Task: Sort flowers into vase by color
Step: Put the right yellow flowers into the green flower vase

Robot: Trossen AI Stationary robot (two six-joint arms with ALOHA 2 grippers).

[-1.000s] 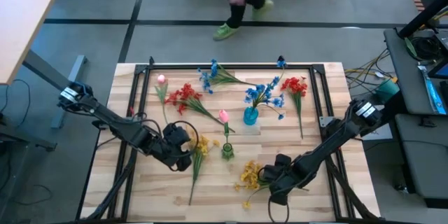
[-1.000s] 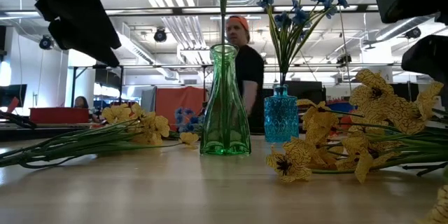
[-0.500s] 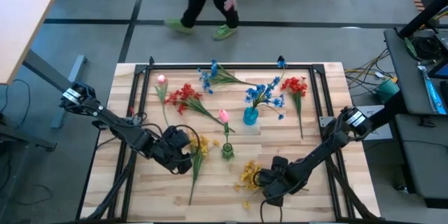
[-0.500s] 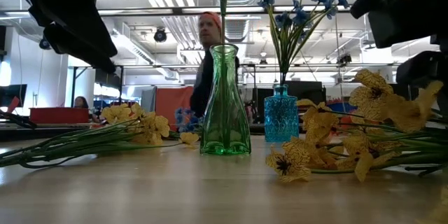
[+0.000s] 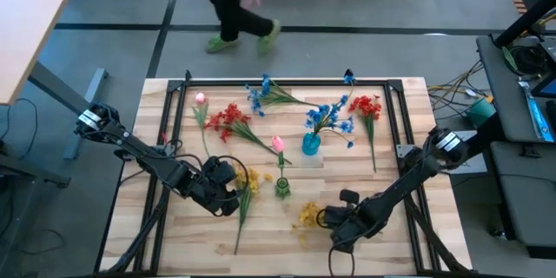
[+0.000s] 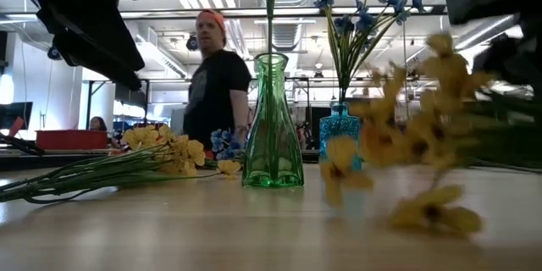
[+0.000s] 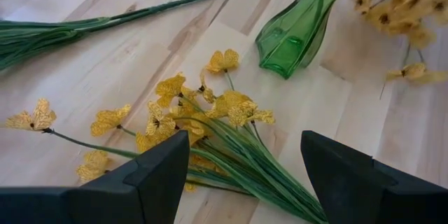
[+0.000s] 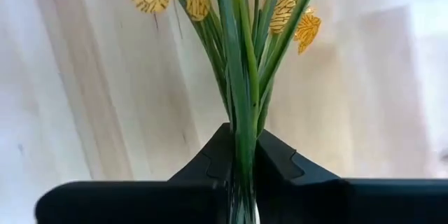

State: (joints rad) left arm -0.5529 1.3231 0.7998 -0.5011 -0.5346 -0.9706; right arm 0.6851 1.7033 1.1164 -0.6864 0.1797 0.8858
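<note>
Gripping: right gripper (image 8: 241, 171) has its fingers pressed together on the green stems of a yellow sprig (image 5: 308, 215), blooms pointing away from the wrist.
Where the held sprig is: at about 6 o'clock on the table (image 5: 408, 139) in the high view, near the front edge, blooms toward 9 o'clock from the gripper. The low view shows it blurred and seemingly lifted off the wood.
Key relation: green vase (image 5: 282, 188) stands at about 11 o'clock from the held blooms, close by. The sprig's long axis lies roughly level, running 3 to 9 o'clock, so by judgement it must be tipped upright, stem ends down, before it can enter any vase neck.
Left gripper (image 7: 245, 175): fingers spread apart, holding nothing, hovering over a second yellow sprig (image 5: 246, 184) at about 8 o'clock from the green vase.
Vases: green vase holds a pink bud (image 5: 278, 144); blue vase (image 5: 310, 145) holds blue flowers (image 5: 328, 118).
Unsorted: red sprigs (image 5: 228, 120) and another blue sprig (image 5: 261, 94) lie toward 12 o'clock.
Background: a person (image 5: 230, 4) walks past beyond the table.
</note>
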